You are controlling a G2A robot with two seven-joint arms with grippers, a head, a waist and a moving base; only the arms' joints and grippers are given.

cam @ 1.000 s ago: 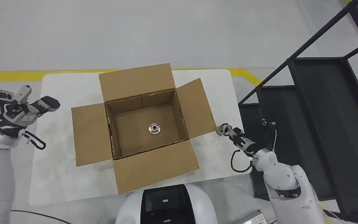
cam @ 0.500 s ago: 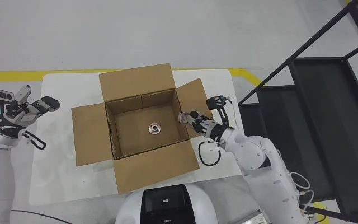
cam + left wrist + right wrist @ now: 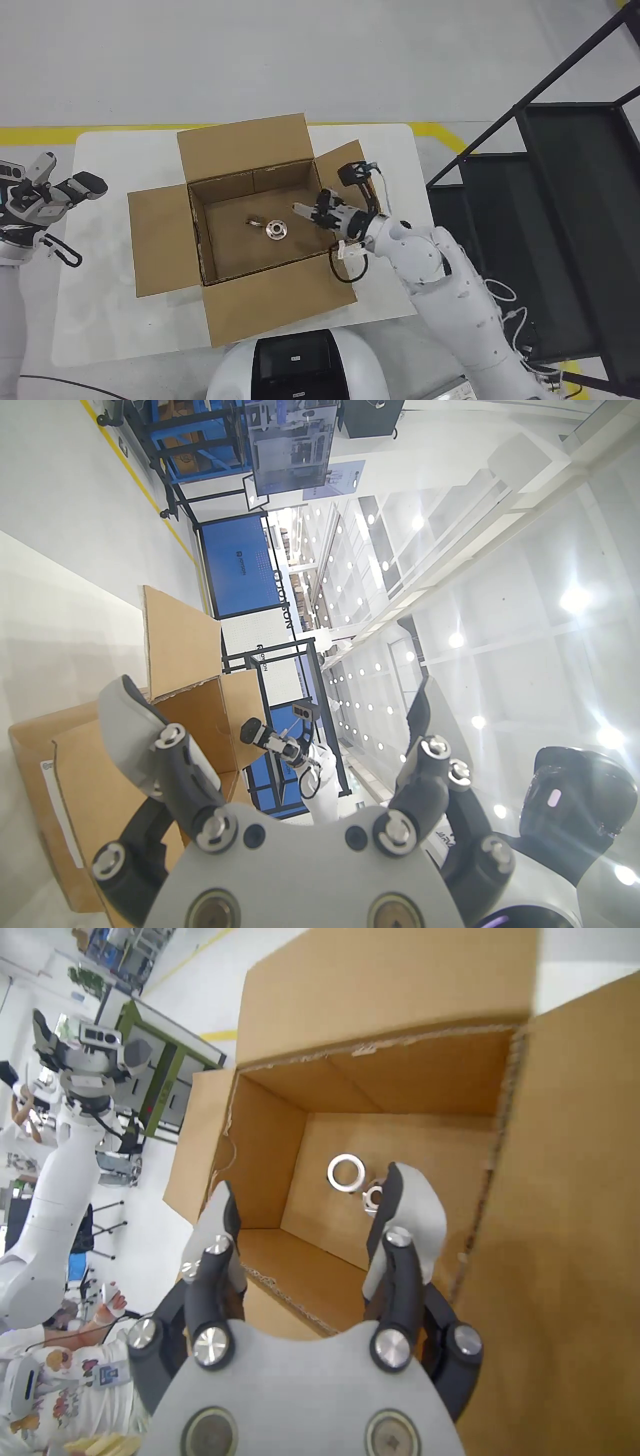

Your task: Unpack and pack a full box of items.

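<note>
An open cardboard box stands mid-table with all flaps folded out. On its floor lies a round metal flange, and a metal ring, just let go, is still moving beside it. My right gripper hangs open over the box's right side, above the opening. In the right wrist view the ring shows between the spread fingers, and the flange is partly hidden behind one finger. My left gripper is open with nothing in it, off the table's left edge, away from the box.
The white table has bare room left of the box and in front of it. A dark metal stair frame stands close by on the right. A yellow floor line runs behind the table.
My right arm swung from the table's right edge to over the box. A metal ring that was at its fingertips has been let go and is still moving beside the flange. The left arm kept still.
</note>
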